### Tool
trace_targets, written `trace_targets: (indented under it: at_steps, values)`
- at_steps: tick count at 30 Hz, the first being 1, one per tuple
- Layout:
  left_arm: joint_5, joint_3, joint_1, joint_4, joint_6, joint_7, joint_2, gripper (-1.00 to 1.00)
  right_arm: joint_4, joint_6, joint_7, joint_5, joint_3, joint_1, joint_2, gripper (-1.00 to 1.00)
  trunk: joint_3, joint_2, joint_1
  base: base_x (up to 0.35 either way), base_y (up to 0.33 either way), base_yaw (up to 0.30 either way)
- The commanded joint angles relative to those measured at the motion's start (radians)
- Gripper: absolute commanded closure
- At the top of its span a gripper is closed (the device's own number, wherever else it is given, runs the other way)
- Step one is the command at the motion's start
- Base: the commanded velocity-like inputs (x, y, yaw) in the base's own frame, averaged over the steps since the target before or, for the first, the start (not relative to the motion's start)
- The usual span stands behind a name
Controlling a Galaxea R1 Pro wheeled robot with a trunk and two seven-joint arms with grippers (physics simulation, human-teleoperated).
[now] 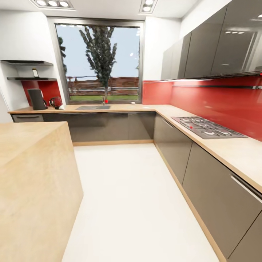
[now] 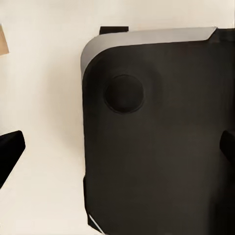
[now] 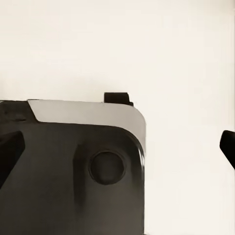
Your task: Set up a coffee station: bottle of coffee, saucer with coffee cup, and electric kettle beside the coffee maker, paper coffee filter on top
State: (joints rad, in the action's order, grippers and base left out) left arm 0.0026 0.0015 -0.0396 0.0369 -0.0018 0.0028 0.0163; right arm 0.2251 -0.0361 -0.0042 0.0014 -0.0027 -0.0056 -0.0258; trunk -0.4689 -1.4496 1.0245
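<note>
- Coffee maker (image 1: 36, 99) seen on far worktop (image 1: 120, 107), left of window (image 1: 99, 62).
- Kettle (image 1: 55, 102) just beside it, window side.
- Bottle (image 1: 35, 73) on shelf (image 1: 32, 78) above.
- Left claw (image 2: 117, 147) and right claw (image 3: 117, 147) spread apart, nothing gripped.

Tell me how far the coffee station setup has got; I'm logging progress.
Done: the coffee maker stands on the countertop with the electric kettle beside it. In hand: nothing visible. Left: the bottle of coffee sits on the kitchen shelf; filter, saucer, cup unplaced.

Dark robot base (image 2: 156, 147) over pale floor (image 2: 44, 88)
</note>
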Motion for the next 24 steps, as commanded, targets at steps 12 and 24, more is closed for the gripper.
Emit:
trace_targets:
  at_steps: [12,24]
  values:
    - [-0.001,-0.002,-0.073,0.258,0.007,0.0,0.0,-1.0,0.288,-0.017,-0.002,-0.003,-0.005,-0.001,-0.031,-1.0,-0.001,0.0,0.001,0.334,0.0,0.0]
    - [-0.001,0.0,-0.221,0.277,-0.004,-0.001,0.004,-1.0,0.356,-0.097,-0.002,-0.001,-0.008,-0.002,-0.047,-1.0,-0.001,0.0,0.001,0.335,0.0,0.0]
